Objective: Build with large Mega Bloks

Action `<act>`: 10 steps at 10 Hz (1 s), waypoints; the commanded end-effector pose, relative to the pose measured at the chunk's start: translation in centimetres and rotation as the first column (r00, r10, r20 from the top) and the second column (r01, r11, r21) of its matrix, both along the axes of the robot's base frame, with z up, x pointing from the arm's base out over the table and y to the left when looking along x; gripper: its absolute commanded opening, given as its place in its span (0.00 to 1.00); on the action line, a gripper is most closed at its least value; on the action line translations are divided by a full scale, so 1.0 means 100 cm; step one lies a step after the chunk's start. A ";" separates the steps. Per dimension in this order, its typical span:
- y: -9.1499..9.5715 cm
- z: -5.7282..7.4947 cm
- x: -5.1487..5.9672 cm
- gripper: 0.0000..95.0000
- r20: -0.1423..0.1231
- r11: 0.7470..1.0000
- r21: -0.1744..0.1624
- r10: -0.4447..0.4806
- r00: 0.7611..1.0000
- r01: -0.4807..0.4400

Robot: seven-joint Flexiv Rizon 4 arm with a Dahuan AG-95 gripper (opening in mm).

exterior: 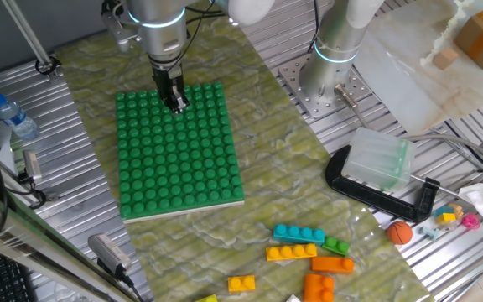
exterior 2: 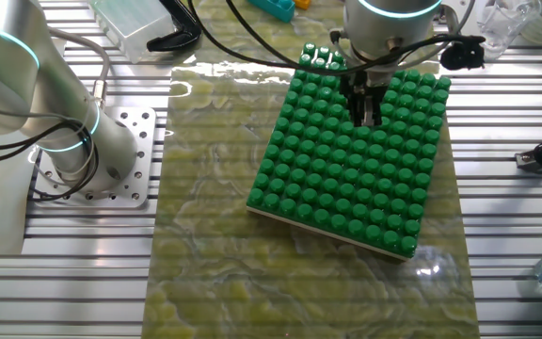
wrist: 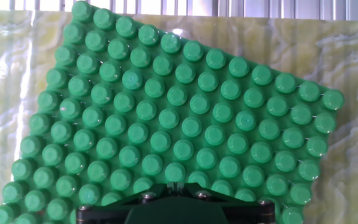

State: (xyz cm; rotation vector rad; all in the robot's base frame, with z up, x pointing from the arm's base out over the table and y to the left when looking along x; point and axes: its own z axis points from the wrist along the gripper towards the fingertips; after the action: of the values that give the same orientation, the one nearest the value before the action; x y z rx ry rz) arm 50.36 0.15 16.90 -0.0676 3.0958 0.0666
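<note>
The end effector (exterior: pixel 177 104) is hanging well above the far end of the green baseplate (exterior: pixel 179 159), its 2 dark fingers sitting close together with only a thin gap, and nothing is showing between them; the tips are not touching the studs. In the hand view only the dark underside of the end effector (wrist: pixel 173 208) is showing at the bottom edge, over rows of rounded, glossy studs. The baseplate is lying flat on a yellow-green marbled mat (exterior: pixel 292 210), which is covering the ribbed metal counter (exterior: pixel 82 210). The bricks are lying well apart from the baseplate, near the mat's near edge: a cyan brick (exterior: pixel 299 234) touching a yellow brick (exterior: pixel 291 252), a green brick (exterior: pixel 336 246) just beside them, an orange brick (exterior: pixel 333 264), a second orange brick (exterior: pixel 319 288) and a small yellow brick (exterior: pixel 241 283). All are chunky plastic with round studs. Open mat is lying between the baseplate and the bricks. An orange ball (exterior: pixel 400 232) is resting beyond the mat's edge, near a black clamp (exterior: pixel 384 197) gripping a clear box (exterior: pixel 378 159). A water bottle (exterior: pixel 13 116) is lying on the counter at the other side.
</note>
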 end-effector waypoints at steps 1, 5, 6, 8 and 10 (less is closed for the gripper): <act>0.000 0.001 -0.001 0.00 0.003 1.000 0.000 0.001 1.000 -0.001; 0.000 0.001 -0.001 0.00 0.007 1.000 0.002 0.005 1.000 -0.005; 0.000 0.001 -0.001 0.00 0.008 1.000 0.002 0.005 1.000 -0.005; 0.000 0.001 -0.001 0.00 0.012 1.000 0.002 0.002 1.000 -0.002; 0.000 0.001 -0.002 0.00 0.015 1.000 0.002 0.007 1.000 -0.007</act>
State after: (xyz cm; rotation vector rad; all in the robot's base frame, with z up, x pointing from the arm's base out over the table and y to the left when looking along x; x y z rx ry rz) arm 50.12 0.18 17.10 -0.0789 3.0794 0.0664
